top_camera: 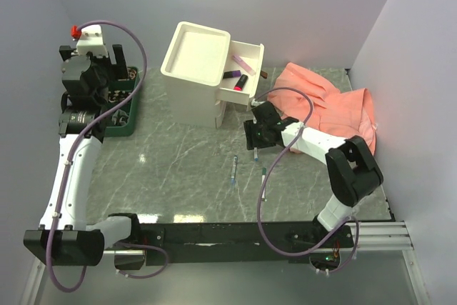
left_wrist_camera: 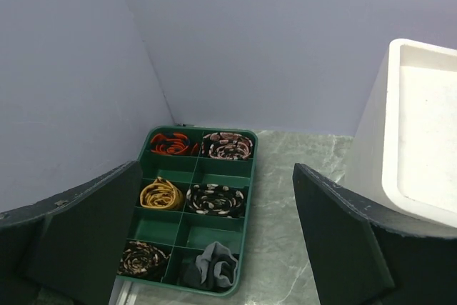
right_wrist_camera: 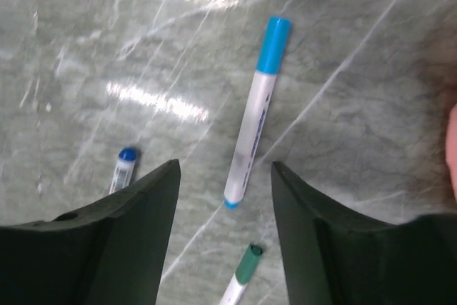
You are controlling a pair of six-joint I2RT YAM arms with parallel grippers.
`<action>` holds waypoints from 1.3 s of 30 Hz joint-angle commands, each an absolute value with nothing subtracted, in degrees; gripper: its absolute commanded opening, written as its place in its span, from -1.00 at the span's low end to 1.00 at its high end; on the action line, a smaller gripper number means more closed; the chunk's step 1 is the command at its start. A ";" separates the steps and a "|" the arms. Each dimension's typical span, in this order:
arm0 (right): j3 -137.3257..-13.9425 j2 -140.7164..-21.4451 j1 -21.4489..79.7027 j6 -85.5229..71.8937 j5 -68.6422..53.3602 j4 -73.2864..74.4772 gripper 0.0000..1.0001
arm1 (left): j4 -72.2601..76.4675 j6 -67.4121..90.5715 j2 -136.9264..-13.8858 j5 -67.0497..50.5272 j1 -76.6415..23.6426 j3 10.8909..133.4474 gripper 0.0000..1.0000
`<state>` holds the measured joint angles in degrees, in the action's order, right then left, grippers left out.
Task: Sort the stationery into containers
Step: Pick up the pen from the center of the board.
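Right gripper (right_wrist_camera: 225, 169) hung open, jaws either side of the blue-capped pen (right_wrist_camera: 251, 116) on the tabletop (right_wrist_camera: 357, 33), apparently lined up to pinch it for the open drawer (top_camera: 260, 69).

1. We find the cabinet (top_camera: 193, 98) at the far middle of the table (top_camera: 178, 169), its drawer (top_camera: 253, 51) pulled out rightward (markers (top_camera: 239, 76) lie in it).
2. A divided tray (top_camera: 134, 108) sits to its left, a cloth (top_camera: 328, 101) to its right.
3. Three pens (top_camera: 234, 169) lie before it.
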<state>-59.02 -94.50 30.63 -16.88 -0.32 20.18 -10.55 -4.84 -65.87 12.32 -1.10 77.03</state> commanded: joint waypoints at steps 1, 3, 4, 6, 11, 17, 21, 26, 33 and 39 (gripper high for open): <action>-62.58 -97.29 31.20 -19.69 8.00 20.83 0.21 | -8.09 -2.64 -64.25 10.37 -0.18 78.13 0.86; -63.19 -98.43 31.38 -20.21 8.43 21.35 0.19 | -8.17 -2.29 -64.25 10.11 -0.18 78.75 0.87; -63.37 -98.61 31.55 -20.39 8.70 21.44 0.18 | -8.35 -2.29 -64.34 9.85 1.22 78.84 0.87; -63.54 -99.40 31.99 -20.39 8.53 21.27 0.17 | -8.44 -2.11 -64.42 9.67 1.49 79.19 0.88; -63.54 -100.81 32.78 -20.74 8.44 21.18 0.14 | -8.35 -1.67 -64.69 9.05 2.11 79.01 0.88; -62.93 -102.30 33.31 -20.39 8.00 20.83 -0.16 | -8.35 -1.14 -65.56 8.35 2.64 78.92 0.89; -62.49 -103.01 33.31 -19.51 7.47 20.57 -0.72 | -8.26 -0.53 -66.18 7.74 2.90 79.45 0.88; -61.18 -98.63 33.22 -17.94 7.56 22.32 -1.00 | -8.70 -0.35 -66.45 6.77 2.99 79.72 0.89; -59.15 -80.79 33.75 -6.17 -7.88 27.77 -1.00 | -7.82 2.54 -67.94 2.65 2.99 79.10 0.89; -59.24 -71.12 34.01 6.13 -11.51 31.46 -1.00 | -7.65 5.54 -72.33 -2.28 2.99 81.82 0.82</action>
<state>-58.57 -74.52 33.58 -5.48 -6.68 27.66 -10.00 2.68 -69.82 2.79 2.83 77.52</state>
